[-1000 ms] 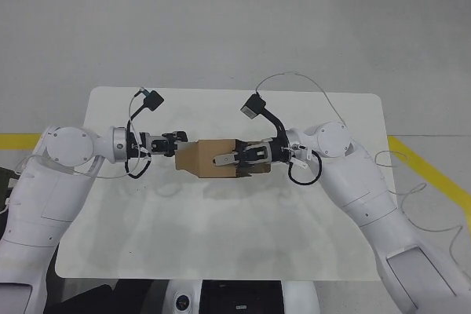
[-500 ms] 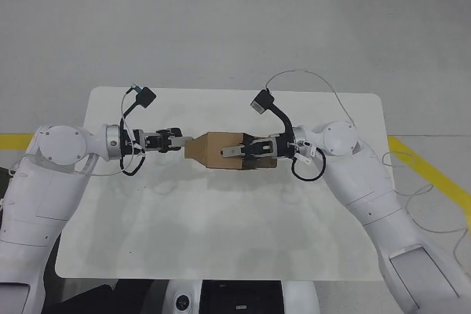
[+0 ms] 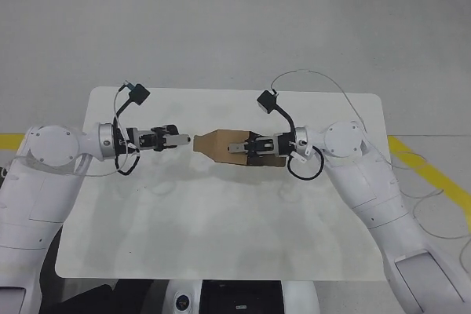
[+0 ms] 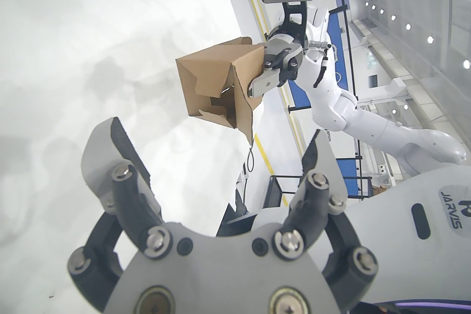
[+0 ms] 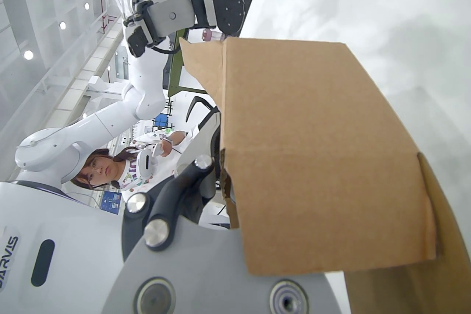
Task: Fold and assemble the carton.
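Left gripper (image 4: 215, 142) backed off carton (image 3: 218, 144); carton shifted farther out, turned flatter. Left jaws spread wide, empty, near carton's open end (probably lining up for flap push). Right gripper (image 3: 239, 147) clamped on carton wall, steadying it above table (image 3: 220, 235). White tabletop; beyond, grey floor (image 3: 235, 39), yellow line (image 3: 4, 141).

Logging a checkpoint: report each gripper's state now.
Left gripper: open, empty.
Right gripper: shut on the carton.
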{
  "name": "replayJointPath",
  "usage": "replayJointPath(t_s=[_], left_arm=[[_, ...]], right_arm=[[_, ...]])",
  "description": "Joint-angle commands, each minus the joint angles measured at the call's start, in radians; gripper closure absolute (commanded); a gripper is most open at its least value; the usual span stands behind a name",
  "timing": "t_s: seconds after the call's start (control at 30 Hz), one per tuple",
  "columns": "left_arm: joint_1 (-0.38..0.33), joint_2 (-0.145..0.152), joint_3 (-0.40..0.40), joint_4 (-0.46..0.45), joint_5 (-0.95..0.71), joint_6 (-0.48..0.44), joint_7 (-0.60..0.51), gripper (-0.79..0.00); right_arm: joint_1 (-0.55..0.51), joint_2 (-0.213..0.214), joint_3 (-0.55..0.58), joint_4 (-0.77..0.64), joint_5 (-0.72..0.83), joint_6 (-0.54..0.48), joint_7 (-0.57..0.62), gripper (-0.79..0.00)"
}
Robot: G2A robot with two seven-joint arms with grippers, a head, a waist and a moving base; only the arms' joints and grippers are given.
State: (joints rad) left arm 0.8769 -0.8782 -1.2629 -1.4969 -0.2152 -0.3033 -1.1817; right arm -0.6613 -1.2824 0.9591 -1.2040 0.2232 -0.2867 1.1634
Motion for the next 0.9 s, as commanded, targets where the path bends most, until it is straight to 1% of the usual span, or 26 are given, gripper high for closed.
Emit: replayJointPath(t_s=[0.0,0.13,0.3,0.73,0.87], left_arm=[[-0.001,0.000,0.014,-0.012,0.106,0.002,0.050,-0.785],[0.000,-0.004,0.042,-0.030,0.219,0.018,0.131,-0.785],[0.003,-0.004,0.048,-0.032,0.267,0.028,0.165,-0.785],[0.007,-0.004,0.045,-0.005,0.249,0.034,0.154,-0.785],[0.009,-0.004,0.045,-0.010,0.254,0.029,0.154,-0.785]], right_arm=[[0.003,0.000,-0.004,-0.011,-0.004,0.009,0.002,0.000],[0.005,-0.001,-0.011,-0.023,-0.003,0.012,0.002,0.000],[0.002,0.000,-0.007,-0.029,0.010,0.004,0.002,0.000],[-0.009,-0.003,-0.012,-0.058,0.071,-0.036,0.008,0.000],[-0.007,-0.006,-0.017,-0.055,0.093,-0.048,0.006,0.000]])
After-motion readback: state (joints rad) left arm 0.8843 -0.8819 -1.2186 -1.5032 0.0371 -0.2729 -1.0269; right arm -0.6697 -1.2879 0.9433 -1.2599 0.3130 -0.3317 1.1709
